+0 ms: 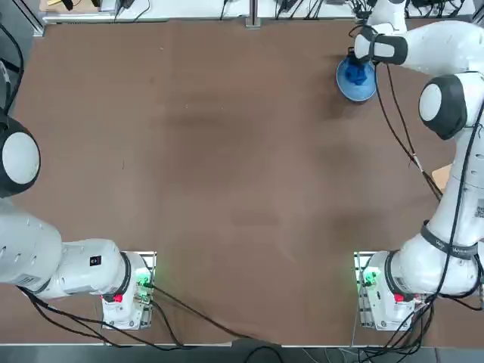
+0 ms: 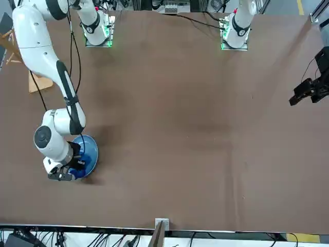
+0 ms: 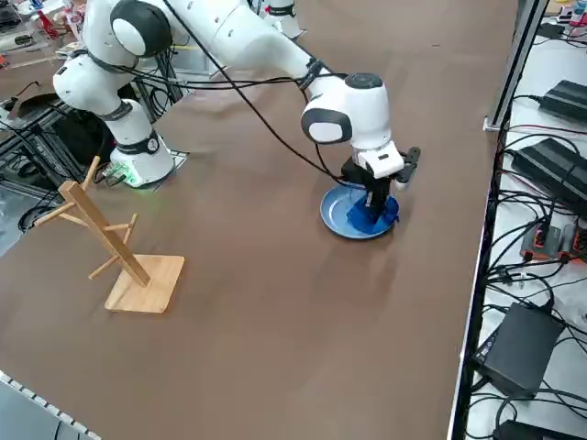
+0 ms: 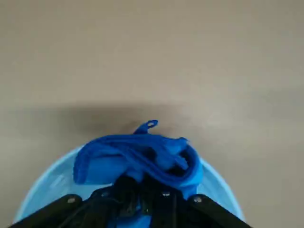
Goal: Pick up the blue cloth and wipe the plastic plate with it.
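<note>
The right arm (image 1: 454, 98) and its right gripper (image 3: 376, 188) cover part of the plastic plate (image 3: 332, 213). The fingertips are obscured by the bunched blue cloth (image 4: 142, 159). The cloth's underside is hidden. In the right wrist view, the frame edge cuts off the plate. The top view shows the wooden stand (image 3: 151, 284) only partly.

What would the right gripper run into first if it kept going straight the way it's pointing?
Likely the deep-blue fabric cloth bunched at the right gripper's closed fingertips, then the round light-blue plastic plate beneath; any gap between them is unclear.
</note>
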`<state>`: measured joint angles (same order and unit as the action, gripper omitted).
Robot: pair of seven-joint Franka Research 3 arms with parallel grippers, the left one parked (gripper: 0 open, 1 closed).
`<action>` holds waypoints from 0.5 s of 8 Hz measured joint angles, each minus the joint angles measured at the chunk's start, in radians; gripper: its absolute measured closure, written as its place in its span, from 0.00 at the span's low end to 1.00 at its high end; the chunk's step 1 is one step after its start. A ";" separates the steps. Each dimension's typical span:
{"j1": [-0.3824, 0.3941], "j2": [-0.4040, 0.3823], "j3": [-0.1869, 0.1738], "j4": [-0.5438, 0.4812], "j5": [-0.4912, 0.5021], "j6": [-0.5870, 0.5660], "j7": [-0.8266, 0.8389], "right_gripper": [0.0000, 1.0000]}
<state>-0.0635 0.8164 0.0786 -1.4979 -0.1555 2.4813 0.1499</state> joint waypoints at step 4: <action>-0.017 -0.004 0.008 -0.010 0.001 0.006 -0.011 0.94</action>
<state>-0.0802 0.8125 0.0864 -1.5081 -0.1549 2.4872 0.1384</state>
